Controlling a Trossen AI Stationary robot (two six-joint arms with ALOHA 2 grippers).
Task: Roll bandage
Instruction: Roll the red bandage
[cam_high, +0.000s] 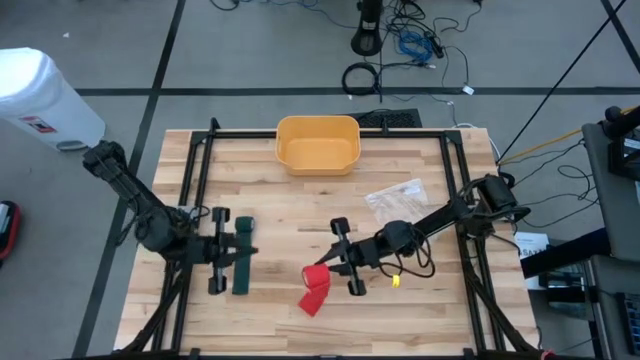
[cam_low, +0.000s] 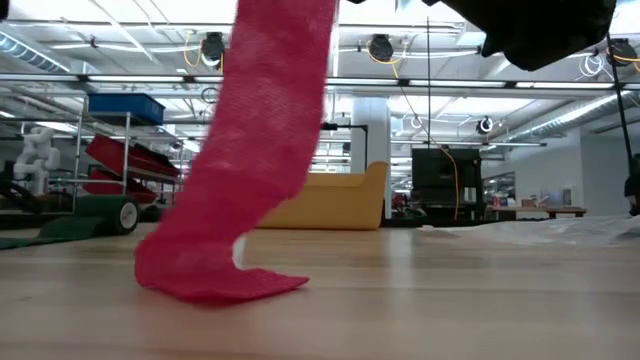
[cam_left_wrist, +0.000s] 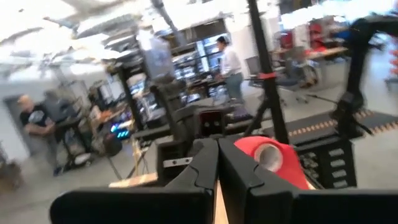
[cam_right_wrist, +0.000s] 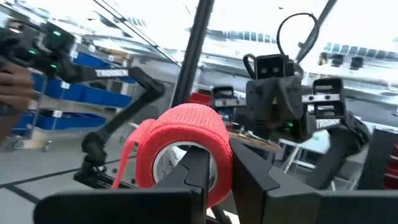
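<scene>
A red bandage roll (cam_right_wrist: 180, 146) hangs above the table in front of centre, with my right gripper (cam_high: 332, 266) shut on it. Its loose tail (cam_low: 262, 130) drops to the table, where the tail's end (cam_low: 225, 282) lies folded on the wood. In the high view the tail (cam_high: 313, 298) runs toward the near edge. My left gripper (cam_high: 238, 248) is shut with nothing between its fingers. It is raised over a dark green bandage strip (cam_high: 243, 262) that lies flat on the left half of the table. The left wrist view shows the red roll (cam_left_wrist: 267, 158) beyond my shut fingers. My right gripper holds the roll by its wall (cam_right_wrist: 219, 163), which shows between the two fingers. One finger (cam_right_wrist: 196, 171) stands at the roll's hollow end and seems to reach inside it, the other outside. The roll is lifted clear, and only the hanging tail's end touches the table.
A yellow bin (cam_high: 317, 145) stands at the far middle of the table. A clear plastic wrapper (cam_high: 393, 198) lies right of centre. A small yellow bit (cam_high: 397, 281) hangs on the right arm's cable. People stand in the room beyond the table's right side (cam_left_wrist: 231, 62).
</scene>
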